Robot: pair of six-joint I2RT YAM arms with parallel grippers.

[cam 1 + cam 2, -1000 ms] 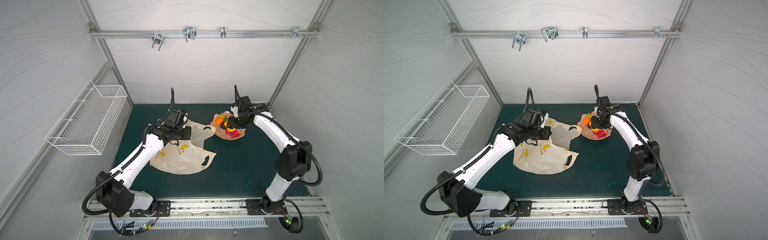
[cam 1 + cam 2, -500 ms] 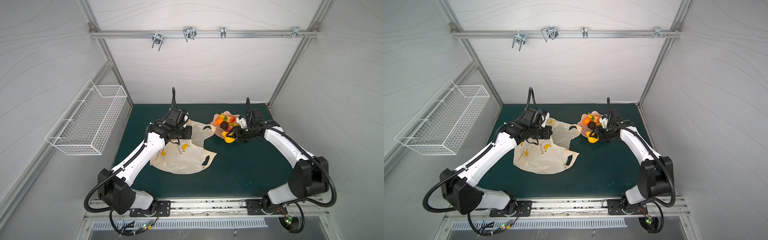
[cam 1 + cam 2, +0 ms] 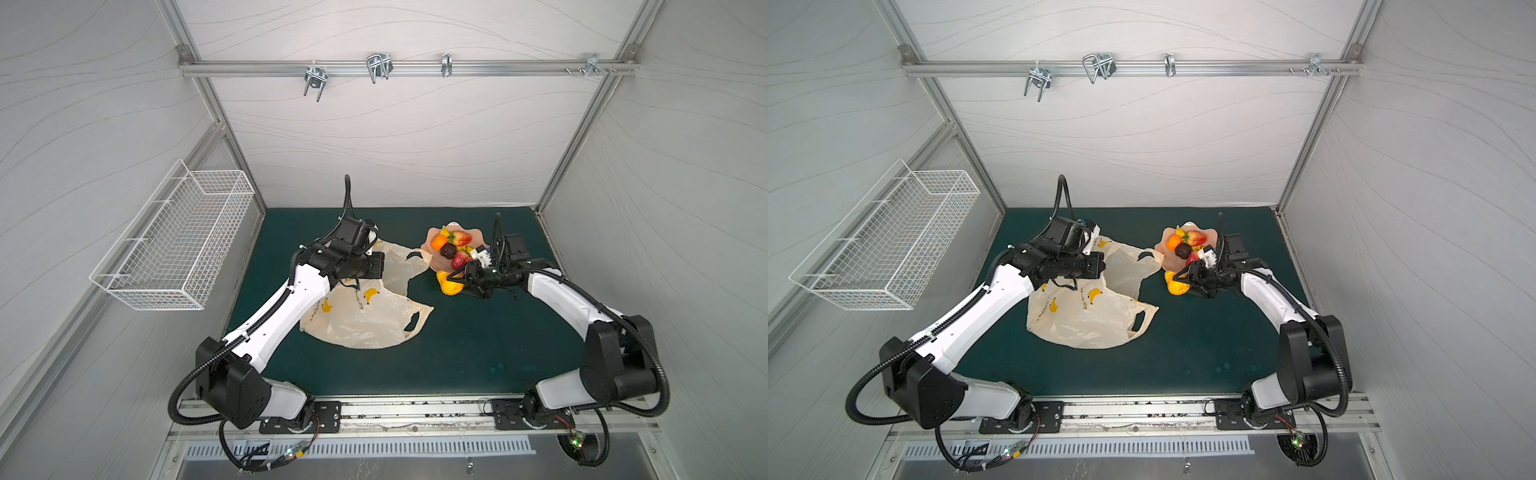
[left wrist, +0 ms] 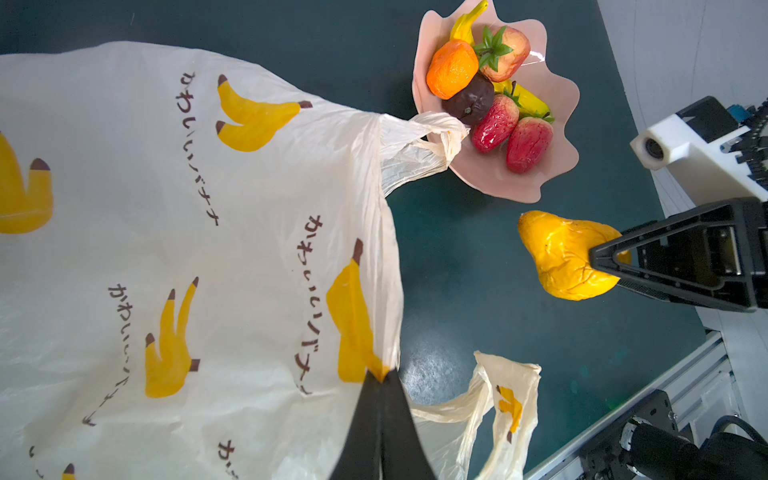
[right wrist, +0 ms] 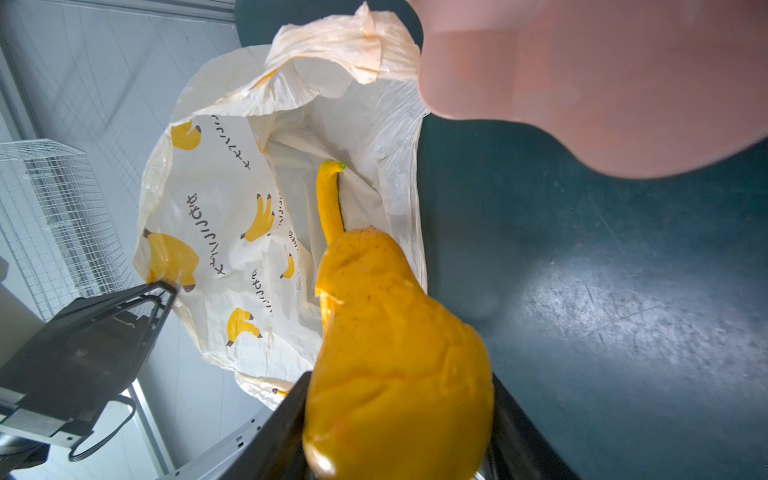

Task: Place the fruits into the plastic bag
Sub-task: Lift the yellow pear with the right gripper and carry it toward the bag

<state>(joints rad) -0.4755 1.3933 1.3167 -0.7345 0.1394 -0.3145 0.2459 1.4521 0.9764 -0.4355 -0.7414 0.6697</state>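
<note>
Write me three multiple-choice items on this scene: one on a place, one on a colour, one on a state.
1. Where does the dark brown fruit lie?
A. in the wire basket
B. in the pink dish
C. on the bare mat

2. What colour is the pear-shaped fruit in the right claw?
A. red
B. green
C. yellow

3. How is the left claw?
A. shut on the edge of the plastic bag
B. wide open
C. half open, empty

1 B: it sits in the dish among other fruits.
2 C: both wrist views show it yellow.
3 A: its tips pinch the bag's rim.
</note>
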